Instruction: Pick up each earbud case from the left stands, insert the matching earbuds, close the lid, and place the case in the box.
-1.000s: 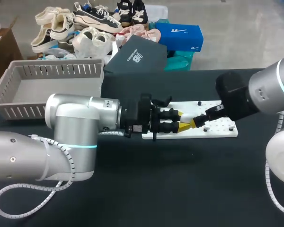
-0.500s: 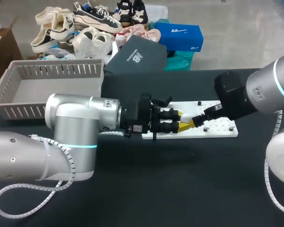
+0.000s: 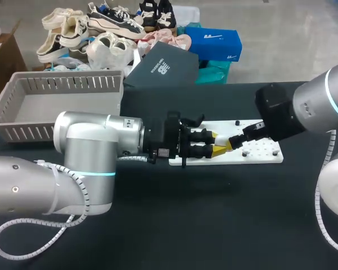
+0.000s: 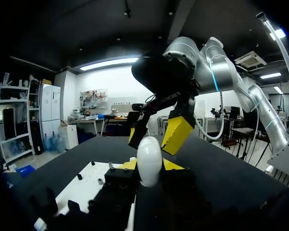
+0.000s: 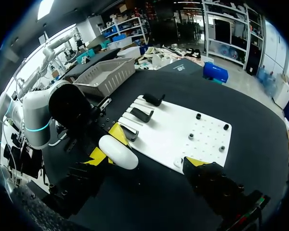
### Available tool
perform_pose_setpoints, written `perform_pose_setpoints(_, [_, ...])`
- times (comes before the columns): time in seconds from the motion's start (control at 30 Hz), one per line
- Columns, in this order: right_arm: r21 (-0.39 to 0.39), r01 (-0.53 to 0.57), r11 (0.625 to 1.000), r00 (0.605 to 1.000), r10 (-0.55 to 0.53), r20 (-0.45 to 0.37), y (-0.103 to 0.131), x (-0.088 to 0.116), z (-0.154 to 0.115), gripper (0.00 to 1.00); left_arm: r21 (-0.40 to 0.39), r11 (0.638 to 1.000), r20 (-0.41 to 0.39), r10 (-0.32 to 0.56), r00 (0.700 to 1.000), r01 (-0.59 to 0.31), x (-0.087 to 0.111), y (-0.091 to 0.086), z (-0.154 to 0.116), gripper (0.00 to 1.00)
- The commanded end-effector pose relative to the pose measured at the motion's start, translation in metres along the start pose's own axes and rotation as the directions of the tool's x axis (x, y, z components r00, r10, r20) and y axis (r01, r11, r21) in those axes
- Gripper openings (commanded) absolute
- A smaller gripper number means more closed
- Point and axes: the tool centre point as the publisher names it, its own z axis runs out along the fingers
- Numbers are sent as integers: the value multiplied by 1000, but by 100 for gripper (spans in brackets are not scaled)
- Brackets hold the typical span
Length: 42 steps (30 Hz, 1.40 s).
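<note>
Earbud case (image 4: 149,161) stands upright, pinched between left gripper's (image 3: 217,143) yellow fingertips

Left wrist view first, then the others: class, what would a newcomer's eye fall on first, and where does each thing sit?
The white earbud case stands out most, clamped between the left gripper's yellow tips. Just ahead of it the right gripper hangs open, its yellow tips facing the case above the white board. A grey slatted basket sits at the table's far left.
</note>
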Motion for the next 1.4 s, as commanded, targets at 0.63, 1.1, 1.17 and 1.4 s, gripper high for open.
perform_pose_setpoints(0.63, [125, 25, 992, 999, -30, 39, 0, -22, -9, 100, 3, 1000, 4, 1, 1000, -1, 2, 1, 1, 0])
perform_pose_setpoints(1.1, [342, 58, 938, 995, -80, 52, -41, -14, -40, 100, 3, 1000, 4, 1, 1000, -1, 2, 1, 1, 0])
perform_pose_setpoints(1.17, [391, 63, 918, 996, -83, 34, -51, -7, -41, 100, 3, 1000, 4, 1, 1000, -1, 2, 1, 1, 0])
perform_pose_setpoints(1.4, [576, 145, 804, 989, -122, -79, -82, 20, -39, 100, 3, 1000, 4, 1, 1000, -1, 2, 1, 1, 0])
